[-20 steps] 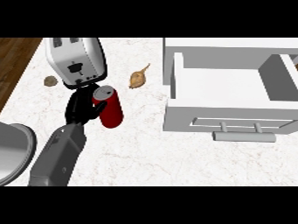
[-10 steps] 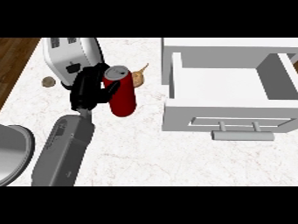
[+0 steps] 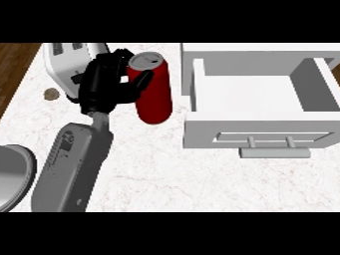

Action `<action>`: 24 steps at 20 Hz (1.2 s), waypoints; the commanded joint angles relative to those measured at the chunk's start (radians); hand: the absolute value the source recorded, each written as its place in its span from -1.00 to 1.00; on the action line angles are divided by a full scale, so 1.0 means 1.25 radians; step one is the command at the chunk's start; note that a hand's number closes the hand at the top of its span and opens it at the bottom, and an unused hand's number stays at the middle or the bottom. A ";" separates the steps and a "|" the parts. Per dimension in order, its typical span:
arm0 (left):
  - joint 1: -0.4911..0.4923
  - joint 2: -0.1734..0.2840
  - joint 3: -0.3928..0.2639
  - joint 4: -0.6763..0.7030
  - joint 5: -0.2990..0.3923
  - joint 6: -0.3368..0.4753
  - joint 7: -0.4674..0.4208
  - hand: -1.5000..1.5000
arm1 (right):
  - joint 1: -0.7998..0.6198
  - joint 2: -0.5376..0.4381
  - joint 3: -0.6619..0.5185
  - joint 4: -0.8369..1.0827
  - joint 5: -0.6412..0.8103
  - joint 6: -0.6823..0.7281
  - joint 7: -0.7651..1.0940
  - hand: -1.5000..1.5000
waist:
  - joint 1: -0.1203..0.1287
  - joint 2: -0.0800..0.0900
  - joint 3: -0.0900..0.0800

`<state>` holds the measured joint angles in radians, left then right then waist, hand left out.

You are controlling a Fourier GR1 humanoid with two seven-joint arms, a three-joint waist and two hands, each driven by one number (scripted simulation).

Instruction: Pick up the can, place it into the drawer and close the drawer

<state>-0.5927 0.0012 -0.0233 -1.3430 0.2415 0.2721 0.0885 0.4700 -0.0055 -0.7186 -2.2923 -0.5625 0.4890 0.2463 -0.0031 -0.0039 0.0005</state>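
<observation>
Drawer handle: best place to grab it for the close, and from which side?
Take the drawer by the bar handle on its front panel, at mid-length, coming from the near side, fingers over the bar. It juts toward the robot on two posts and lies crosswise, so a centred push should run straight. The left hand holds the can, so that goes in first.

I see the red can (image 3: 152, 89) with its silver top, tipped a bit, just left of the open white drawer (image 3: 264, 94).
</observation>
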 commanded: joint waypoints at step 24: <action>-0.481 -0.001 -0.121 0.373 0.120 0.238 0.010 1.00 | -0.042 0.003 0.008 0.028 0.012 -0.006 0.002 -1.00 | -0.017 0.005 0.000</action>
<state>-1.1370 0.0001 -0.1822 -0.9418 0.3871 0.5791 0.0992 0.4015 -0.0278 -0.6951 -2.2724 -0.5500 0.4608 0.2698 -0.0301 0.0038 0.0004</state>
